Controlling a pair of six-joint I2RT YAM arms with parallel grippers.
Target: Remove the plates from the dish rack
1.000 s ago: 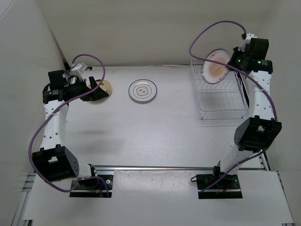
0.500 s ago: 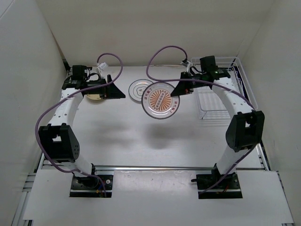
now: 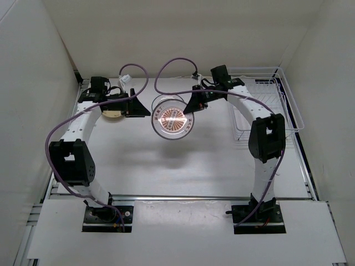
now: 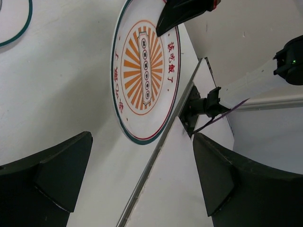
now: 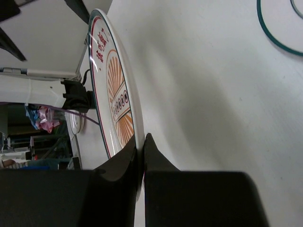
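Note:
My right gripper (image 3: 190, 105) is shut on the rim of the orange sunburst plate (image 3: 173, 118) and holds it above the table, over the white dark-rimmed plate (image 3: 165, 100), which it partly hides. The right wrist view shows the sunburst plate (image 5: 112, 90) edge-on, pinched at my right gripper (image 5: 142, 147). My left gripper (image 3: 140, 108) is open and empty, just left of the held plate. In the left wrist view the sunburst plate (image 4: 144, 71) lies ahead of my left gripper (image 4: 142, 177). A cream plate (image 3: 113, 113) lies partly under the left arm. The white wire dish rack (image 3: 244, 124) stands at the right.
No plates show in the rack. White walls enclose the table at the left, back and right. The white plate's dark rim shows in the left wrist view (image 4: 14, 35) and the right wrist view (image 5: 279, 33).
My right gripper has carried the sunburst plate from above the rack leftward to over the white plate at the table's middle. My left gripper has swung right, off the cream plate, towards it.

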